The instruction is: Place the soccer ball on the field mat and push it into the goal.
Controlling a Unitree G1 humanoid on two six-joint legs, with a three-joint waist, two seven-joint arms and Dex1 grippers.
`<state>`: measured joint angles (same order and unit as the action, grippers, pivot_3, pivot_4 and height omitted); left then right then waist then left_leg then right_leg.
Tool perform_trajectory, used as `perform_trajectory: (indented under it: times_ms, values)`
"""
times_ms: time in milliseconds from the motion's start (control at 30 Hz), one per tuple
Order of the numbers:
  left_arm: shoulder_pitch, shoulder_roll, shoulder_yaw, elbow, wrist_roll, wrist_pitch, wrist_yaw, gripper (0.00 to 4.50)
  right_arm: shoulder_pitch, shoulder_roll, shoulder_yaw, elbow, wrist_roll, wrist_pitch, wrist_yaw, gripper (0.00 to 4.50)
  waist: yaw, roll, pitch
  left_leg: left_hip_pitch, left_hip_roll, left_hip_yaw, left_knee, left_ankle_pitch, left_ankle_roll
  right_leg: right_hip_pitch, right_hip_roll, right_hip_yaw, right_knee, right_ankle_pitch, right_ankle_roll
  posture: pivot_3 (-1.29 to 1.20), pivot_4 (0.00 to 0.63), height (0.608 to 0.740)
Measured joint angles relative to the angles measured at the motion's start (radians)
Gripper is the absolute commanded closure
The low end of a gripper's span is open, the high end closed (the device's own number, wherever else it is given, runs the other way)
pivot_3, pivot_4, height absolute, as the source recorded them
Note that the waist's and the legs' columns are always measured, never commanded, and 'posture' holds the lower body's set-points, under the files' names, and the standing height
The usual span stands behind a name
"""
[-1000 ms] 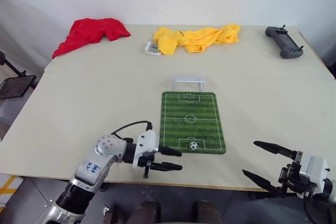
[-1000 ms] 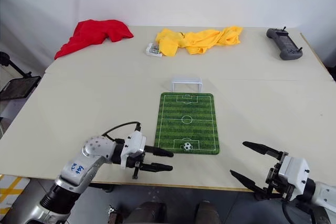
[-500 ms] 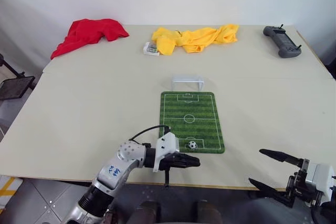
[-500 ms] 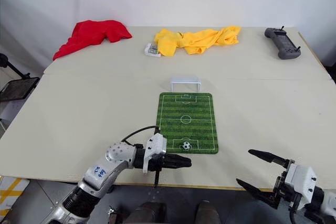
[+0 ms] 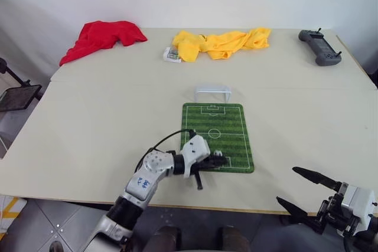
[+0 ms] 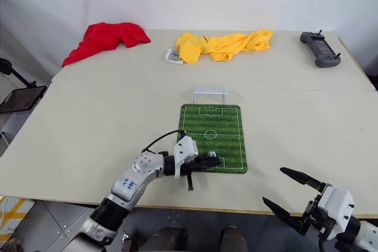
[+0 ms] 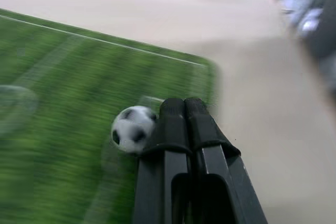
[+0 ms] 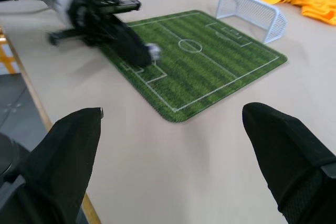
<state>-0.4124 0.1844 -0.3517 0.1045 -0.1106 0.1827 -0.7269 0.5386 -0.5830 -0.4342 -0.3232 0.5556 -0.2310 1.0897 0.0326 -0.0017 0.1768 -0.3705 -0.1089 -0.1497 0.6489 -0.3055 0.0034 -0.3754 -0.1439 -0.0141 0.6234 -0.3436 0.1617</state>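
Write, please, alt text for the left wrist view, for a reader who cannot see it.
The left gripper, its two black fingers shut together, touches the soccer ball with its tip on the field mat. Bare beige table lies beyond the mat's edge.

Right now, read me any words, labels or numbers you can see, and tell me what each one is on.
Blue handwritten marks on the left arm's grey shell: too small to read.
Print on the small white packet beside the yellow cloth: too small to read.
Field mat: white pitch lines, no text.
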Motion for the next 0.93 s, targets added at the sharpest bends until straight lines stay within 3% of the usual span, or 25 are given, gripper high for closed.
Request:
perform_trajectory:
  times_ms: [133,233,400,633,767,933]
  values:
    - [-0.097,-0.051,0.089,0.144,0.065,-0.176,0.178,4.43,-0.009,0.053,0.026,-0.038,-0.005,0.025,-0.085,0.0,-0.004,-0.001,0.0,0.0,0.0,0.0,-0.001,0.0,0.0,-0.001,0.0,0.0,0.001,0.0,0.0,0.0,0.15,0.74]
    - [-0.113,-0.042,0.163,0.143,0.037,-0.261,0.188,4.43,-0.04,0.118,0.033,-0.062,-0.002,0.049,-0.181,0.0,-0.009,0.0,0.0,0.0,0.001,0.0,-0.001,0.0,-0.001,-0.002,0.0,0.0,0.003,0.0,0.0,0.0,0.15,0.74]
    - [-0.004,0.106,0.239,0.058,-0.091,-0.3,0.004,4.43,-0.066,0.16,0.037,-0.077,0.002,0.06,-0.263,0.0,-0.009,0.001,0.0,0.001,0.001,0.0,-0.001,0.0,-0.001,-0.003,0.0,0.001,0.004,0.0,0.0,0.0,0.15,0.74]
    - [0.042,0.344,0.456,0.052,-0.244,-0.235,-0.133,4.43,-0.114,0.161,0.038,-0.059,-0.002,0.054,-0.268,0.0,-0.006,0.001,-0.001,0.001,-0.001,-0.001,0.0,0.0,0.0,-0.001,0.0,0.002,0.004,0.0,0.0,0.0,0.15,0.74]
    - [0.123,0.404,0.482,0.024,-0.284,-0.189,-0.205,4.43,-0.153,0.153,0.039,-0.032,-0.005,0.049,-0.254,0.0,-0.01,0.001,-0.001,0.001,0.001,-0.002,-0.002,0.0,-0.001,-0.003,0.001,0.002,0.004,0.0,0.0,0.0,0.15,0.74]
    - [0.238,0.463,0.589,-0.032,-0.331,-0.094,-0.18,4.43,-0.211,0.119,0.037,0.042,-0.006,0.035,-0.216,0.0,-0.014,0.001,-0.001,0.002,0.002,-0.001,-0.002,0.0,-0.001,-0.003,0.001,0.003,0.004,0.0,0.0,0.0,0.15,0.74]
